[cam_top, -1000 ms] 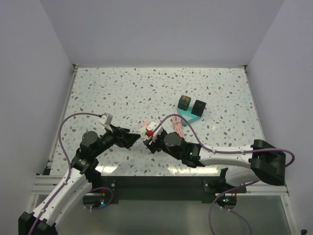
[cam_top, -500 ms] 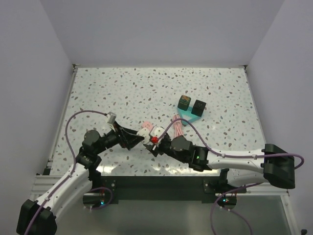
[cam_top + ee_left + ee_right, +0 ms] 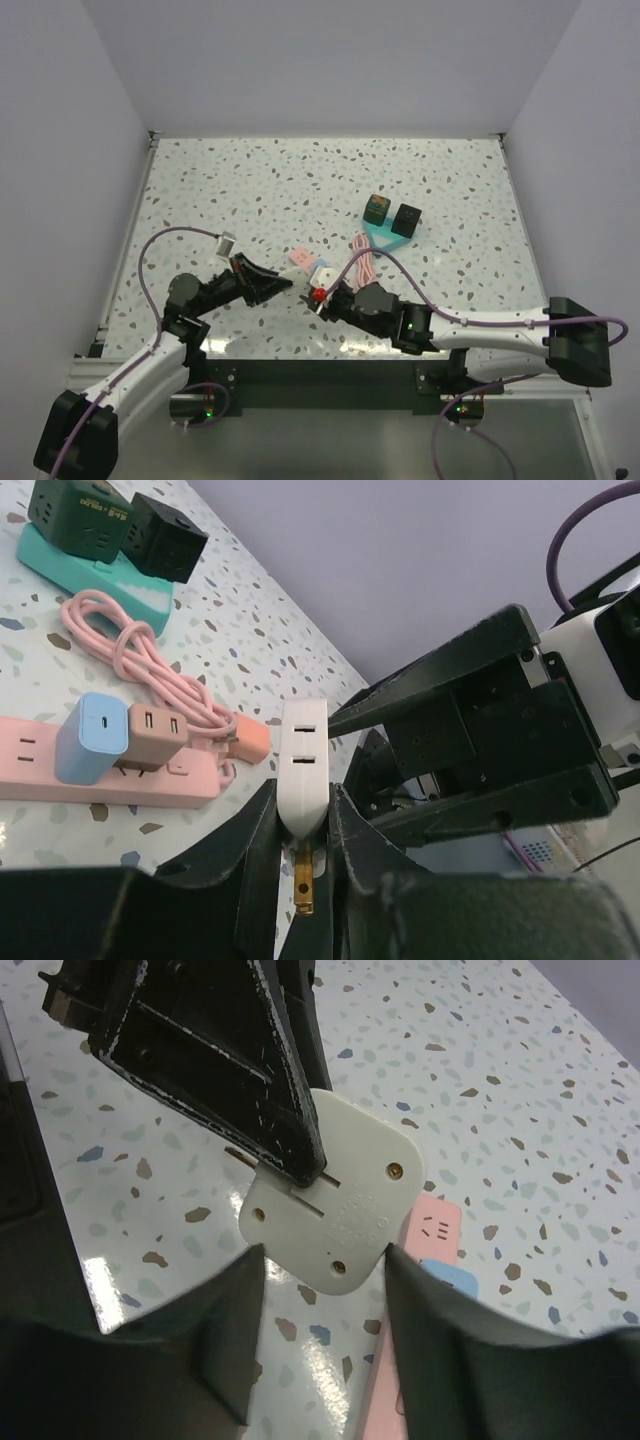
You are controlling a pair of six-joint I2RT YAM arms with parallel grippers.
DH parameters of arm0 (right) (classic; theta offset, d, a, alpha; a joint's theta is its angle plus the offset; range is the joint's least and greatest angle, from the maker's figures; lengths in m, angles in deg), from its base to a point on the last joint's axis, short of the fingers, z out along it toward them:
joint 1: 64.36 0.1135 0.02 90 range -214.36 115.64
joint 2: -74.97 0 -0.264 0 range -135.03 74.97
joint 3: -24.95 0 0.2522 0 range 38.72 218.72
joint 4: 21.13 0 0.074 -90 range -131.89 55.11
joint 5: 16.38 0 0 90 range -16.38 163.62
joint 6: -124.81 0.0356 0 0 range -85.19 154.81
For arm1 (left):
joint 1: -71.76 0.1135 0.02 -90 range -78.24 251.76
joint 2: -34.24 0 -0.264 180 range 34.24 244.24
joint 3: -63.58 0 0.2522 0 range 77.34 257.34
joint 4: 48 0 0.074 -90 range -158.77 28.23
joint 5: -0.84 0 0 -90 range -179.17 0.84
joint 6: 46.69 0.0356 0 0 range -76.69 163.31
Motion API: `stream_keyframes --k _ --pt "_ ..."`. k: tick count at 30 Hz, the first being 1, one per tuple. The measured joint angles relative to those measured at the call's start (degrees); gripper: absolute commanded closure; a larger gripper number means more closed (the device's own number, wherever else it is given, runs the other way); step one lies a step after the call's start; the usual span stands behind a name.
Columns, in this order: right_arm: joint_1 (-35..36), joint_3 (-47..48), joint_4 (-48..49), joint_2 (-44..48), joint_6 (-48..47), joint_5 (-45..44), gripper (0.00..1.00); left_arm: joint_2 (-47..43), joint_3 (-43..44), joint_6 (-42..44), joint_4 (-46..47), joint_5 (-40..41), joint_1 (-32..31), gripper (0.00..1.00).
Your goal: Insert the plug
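Note:
The plug [image 3: 303, 770] is an off-white block standing on edge, a brass prong pointing back toward the camera. My left gripper [image 3: 303, 805] is shut on its two flat faces. In the right wrist view the plug [image 3: 330, 1205] shows its screwed back face, with the left gripper's black fingers [image 3: 230, 1070] reaching onto it from above. My right gripper [image 3: 325, 1260] is open, its tips either side of the plug's near corner. The pink power strip [image 3: 100, 775] lies flat on the table just beyond. From above, the left gripper [image 3: 290, 285] and right gripper [image 3: 322, 298] meet tip to tip.
A light blue adapter [image 3: 90, 738] and a pink-orange block [image 3: 155, 735] sit in the strip. Its coiled pink cable [image 3: 150, 670] runs toward a teal base [image 3: 388, 232] carrying two dark cube adapters [image 3: 377, 209]. The speckled table is walled on three sides.
My left jaws have come together on the plug. The right jaws have narrowed and the plug now sits at their tips. Both grippers have shifted slightly toward the near edge.

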Motion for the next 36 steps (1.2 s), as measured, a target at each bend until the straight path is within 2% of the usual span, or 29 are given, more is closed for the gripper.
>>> stream_keyframes --k 1,2,3,5,7,8,11,14,19,29,36 --pt "0.13 -0.09 -0.31 0.48 -0.37 -0.04 0.61 0.22 -0.35 -0.24 1.05 -0.17 0.07 1.0" --pt "0.17 -0.28 -1.14 1.07 -0.02 -0.22 0.47 0.37 -0.63 -0.33 1.77 -0.09 0.28 1.0" --pt "0.17 -0.44 -1.44 1.53 0.39 -0.17 0.38 0.68 -1.03 -0.74 2.86 -0.13 0.5 1.0" --pt "0.2 -0.44 -1.55 2.25 0.68 -0.07 0.25 1.6 -1.79 -1.84 5.51 -1.57 0.26 1.0" --pt "0.22 -0.44 -2.34 3.63 1.22 -0.13 0.2 2.64 -2.34 -2.73 7.89 -3.52 0.04 1.0" --pt "0.2 -0.44 -3.21 4.7 1.62 -0.2 0.14 3.1 -2.47 -3.06 8.87 -4.26 -0.02 1.0" --pt "0.09 -0.39 -7.58 9.57 3.41 0.02 0.09 4.04 -2.51 -3.78 12.17 -6.67 -0.04 1.0" --pt "-0.74 0.57 -12.35 16.02 7.15 1.62 0.09 4.17 -2.51 -4.31 15.34 -8.46 -0.04 1.0" --pt "-3.08 5.01 -16.52 20.94 13.09 6.54 0.12 4.0 -2.36 -5.53 19.41 -11.43 -0.04 1.0" --pt "-11.82 9.55 -18.53 13.7 23.96 22.08 0.23 1.92 -1.6 -9.62 26.18 -14.23 -0.28 1.0" --pt "-12.63 9.33 -16.83 13.29 27.54 29.99 0.32 0.81 -1.6 -10.78 27.43 -14.78 -0.28 1.0"
